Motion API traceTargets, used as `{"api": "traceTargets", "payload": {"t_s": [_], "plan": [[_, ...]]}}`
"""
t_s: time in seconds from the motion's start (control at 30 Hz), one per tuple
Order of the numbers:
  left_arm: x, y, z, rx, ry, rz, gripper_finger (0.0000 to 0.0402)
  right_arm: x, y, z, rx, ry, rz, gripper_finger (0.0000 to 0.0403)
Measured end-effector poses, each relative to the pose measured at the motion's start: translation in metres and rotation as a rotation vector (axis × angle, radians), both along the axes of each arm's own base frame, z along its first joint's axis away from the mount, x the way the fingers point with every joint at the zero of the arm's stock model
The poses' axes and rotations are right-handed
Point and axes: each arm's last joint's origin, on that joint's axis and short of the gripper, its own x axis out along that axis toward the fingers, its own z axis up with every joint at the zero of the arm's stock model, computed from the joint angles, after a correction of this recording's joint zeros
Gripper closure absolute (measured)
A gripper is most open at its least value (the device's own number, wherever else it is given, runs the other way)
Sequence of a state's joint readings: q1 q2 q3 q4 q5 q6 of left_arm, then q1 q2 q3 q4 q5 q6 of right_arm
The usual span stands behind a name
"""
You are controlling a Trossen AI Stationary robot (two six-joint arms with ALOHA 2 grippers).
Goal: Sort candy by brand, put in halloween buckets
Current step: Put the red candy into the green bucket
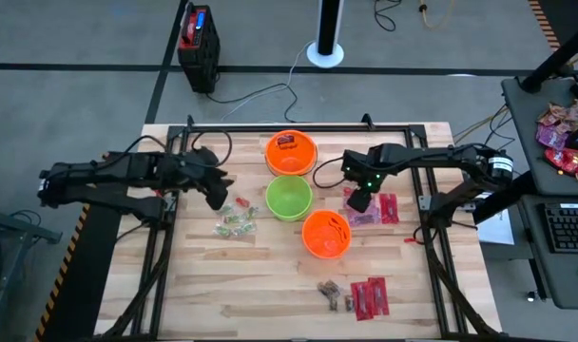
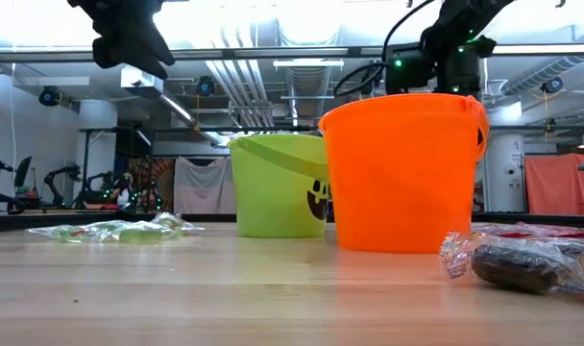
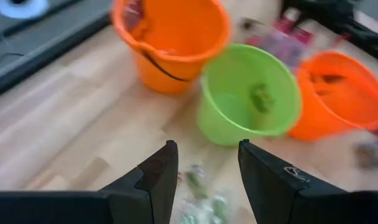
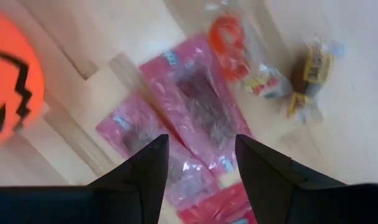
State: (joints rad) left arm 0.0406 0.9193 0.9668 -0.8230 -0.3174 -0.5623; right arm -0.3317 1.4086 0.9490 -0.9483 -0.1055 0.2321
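Three buckets stand in a row mid-table: a far orange bucket [image 1: 291, 152] with a red packet inside, a lime green bucket [image 1: 289, 197], and a near orange bucket [image 1: 326, 234]. My left gripper [image 1: 218, 195] hangs open above the pale green-yellow candies [image 1: 236, 220], which lie left of the green bucket [image 3: 248, 99]. My right gripper [image 1: 358, 199] is open above the pink-purple packets [image 4: 195, 124], right of the buckets. Red packets [image 1: 388, 207] lie beside them. More red packets [image 1: 370, 296] and dark brown pieces [image 1: 334, 294] lie near the table's near edge.
The green bucket is empty. A brown-yellow wrapped sweet [image 4: 310, 74] and a clear wrapper with orange print [image 4: 239, 50] lie by the pink packets. A black frame [image 1: 270, 125] borders the table. Bare wood lies at the near left.
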Motion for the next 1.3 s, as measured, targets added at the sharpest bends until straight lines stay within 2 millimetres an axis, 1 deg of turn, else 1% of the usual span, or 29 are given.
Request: {"api": "traceTargets", "payload": {"t_s": [0.17, 0.33, 0.43, 0.57, 0.63, 0.7, 0.8, 0.9, 0.93, 1.03, 1.13, 1.17, 1.3], "plan": [[0.003, 0.001, -0.002, 0.019, 0.018, 0.013, 0.0249, -0.01, 0.003, -0.019, 0.006, 0.036, 0.075, 0.0225], [0.003, 0.001, -0.002, 0.029, 0.02, 0.005, 0.0249, -0.017, 0.005, -0.043, -0.03, 0.016, 0.049, 0.0225], [0.002, 0.001, -0.001, 0.031, 0.017, 0.003, 0.0249, -0.022, 0.006, -0.051, -0.056, 0.028, 0.009, 0.0225], [0.002, 0.001, -0.001, 0.043, 0.018, 0.014, 0.0249, -0.026, 0.007, -0.061, -0.072, 0.016, 0.001, 0.0229], [0.002, 0.001, -0.001, 0.047, 0.02, 0.011, 0.0249, -0.028, 0.007, -0.065, -0.076, 0.012, -0.001, 0.024], [0.003, 0.001, -0.002, 0.049, 0.021, 0.009, 0.0249, -0.03, 0.008, -0.068, -0.076, 0.013, -0.002, 0.026], [0.003, 0.001, -0.001, 0.05, 0.017, 0.009, 0.0249, -0.031, 0.009, -0.07, -0.073, 0.017, -0.001, 0.031], [0.003, 0.001, -0.001, 0.05, 0.018, 0.01, 0.0249, -0.031, 0.009, -0.069, -0.054, 0.01, 0.012, 0.0369], [0.003, 0.001, -0.001, 0.05, 0.018, 0.01, 0.0249, -0.031, 0.009, -0.069, -0.051, 0.01, 0.015, 0.0377], [0.003, 0.001, -0.001, 0.05, 0.018, 0.01, 0.0249, -0.03, 0.009, -0.064, -0.052, -0.001, 0.005, 0.0381], [0.003, 0.001, -0.001, 0.05, 0.018, 0.01, 0.0249, -0.03, 0.009, -0.052, -0.05, -0.014, -0.01, 0.0383], [0.003, 0.001, -0.001, 0.05, 0.018, 0.01, 0.0249, -0.03, 0.009, -0.047, -0.048, -0.011, -0.016, 0.0383], [0.003, 0.001, -0.001, 0.05, 0.019, 0.01, 0.0249, -0.028, 0.008, -0.012, -0.065, -0.071, -0.039, 0.0384]]}}
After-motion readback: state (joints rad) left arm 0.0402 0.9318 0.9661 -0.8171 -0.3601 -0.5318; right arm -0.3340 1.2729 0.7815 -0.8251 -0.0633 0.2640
